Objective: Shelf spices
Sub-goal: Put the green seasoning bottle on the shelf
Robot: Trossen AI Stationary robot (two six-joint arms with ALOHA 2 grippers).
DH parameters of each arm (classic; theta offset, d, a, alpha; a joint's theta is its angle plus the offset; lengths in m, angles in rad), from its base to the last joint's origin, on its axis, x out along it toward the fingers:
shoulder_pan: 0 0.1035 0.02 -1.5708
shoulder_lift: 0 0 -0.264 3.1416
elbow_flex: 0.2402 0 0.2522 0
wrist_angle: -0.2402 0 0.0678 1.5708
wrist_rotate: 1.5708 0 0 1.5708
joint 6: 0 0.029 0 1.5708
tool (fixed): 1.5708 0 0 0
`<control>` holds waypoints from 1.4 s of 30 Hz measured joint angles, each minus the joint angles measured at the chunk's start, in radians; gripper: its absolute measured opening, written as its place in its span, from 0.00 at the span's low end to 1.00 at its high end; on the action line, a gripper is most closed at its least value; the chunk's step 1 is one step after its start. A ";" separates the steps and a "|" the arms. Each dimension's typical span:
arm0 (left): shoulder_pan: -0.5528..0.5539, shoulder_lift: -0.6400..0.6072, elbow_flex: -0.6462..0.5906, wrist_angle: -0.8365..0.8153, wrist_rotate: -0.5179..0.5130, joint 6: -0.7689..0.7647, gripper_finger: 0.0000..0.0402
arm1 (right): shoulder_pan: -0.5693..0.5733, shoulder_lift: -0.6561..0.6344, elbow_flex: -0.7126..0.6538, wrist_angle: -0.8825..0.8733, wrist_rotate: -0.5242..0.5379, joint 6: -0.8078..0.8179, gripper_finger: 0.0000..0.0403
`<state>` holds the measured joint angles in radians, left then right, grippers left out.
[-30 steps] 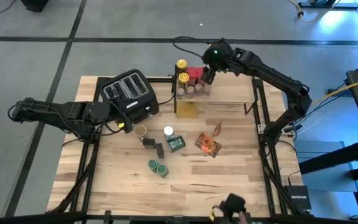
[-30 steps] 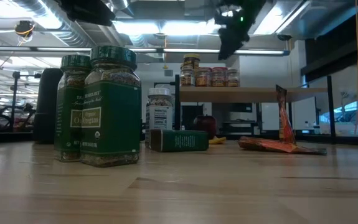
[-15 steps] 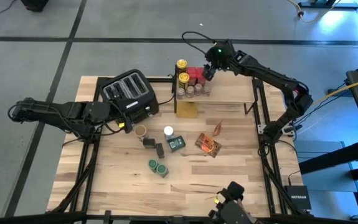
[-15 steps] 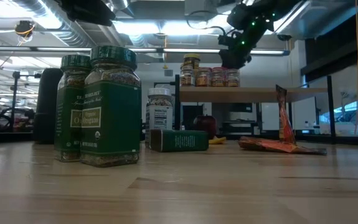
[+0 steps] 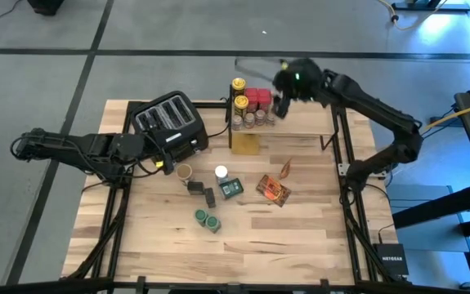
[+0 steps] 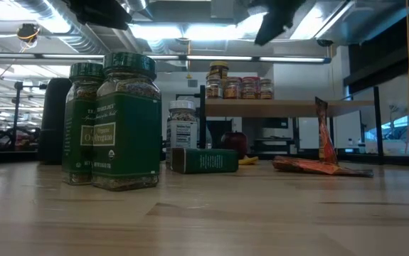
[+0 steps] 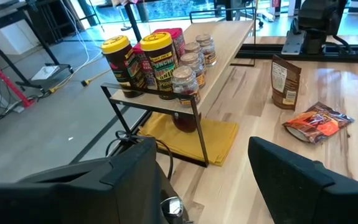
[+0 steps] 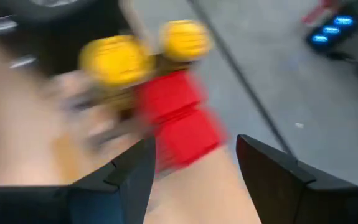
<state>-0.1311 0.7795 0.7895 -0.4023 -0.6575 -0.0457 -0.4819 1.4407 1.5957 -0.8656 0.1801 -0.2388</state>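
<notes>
Fingers of my right gripper (image 5: 282,104) stand apart and empty above the shelf (image 5: 300,124), clear of the jars (image 5: 249,108) grouped at one end. My left gripper (image 5: 163,153), open too, waits by the toaster (image 5: 169,121), near the spices (image 5: 208,220) left on the table (image 5: 153,237).

Your right gripper (image 8: 194,163) hung raised with jaws parted and empty; your left gripper (image 7: 200,171) waited, jaws wide.

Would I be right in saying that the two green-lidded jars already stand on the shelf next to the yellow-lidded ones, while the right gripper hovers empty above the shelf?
Not quite. The high view shows the two green-lidded jars on the tabletop, near its front, well away from the shelf. The rest holds: the yellow-lidded jars stand on the shelf, and the right gripper hovers empty above it.
</notes>
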 joint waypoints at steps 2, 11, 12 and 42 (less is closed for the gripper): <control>0.000 0.000 0.000 -0.001 0.000 -0.006 0.62 | 0.084 -0.018 0.001 -0.086 -0.001 0.050 0.57; -0.001 0.005 0.000 0.037 0.004 -0.020 0.62 | 0.496 -0.019 -0.074 -0.282 0.069 0.247 0.57; -0.001 0.006 0.000 0.036 0.004 -0.019 0.62 | 0.529 -0.019 -0.089 -0.285 0.074 0.266 0.57; -0.001 0.063 0.000 0.046 0.004 0.016 0.62 | 0.672 0.152 -0.401 0.462 0.054 0.266 0.66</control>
<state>-0.1322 0.8421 0.7898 -0.3558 -0.6539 -0.0301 0.1902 1.5929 1.1944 -0.4032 0.2345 0.0276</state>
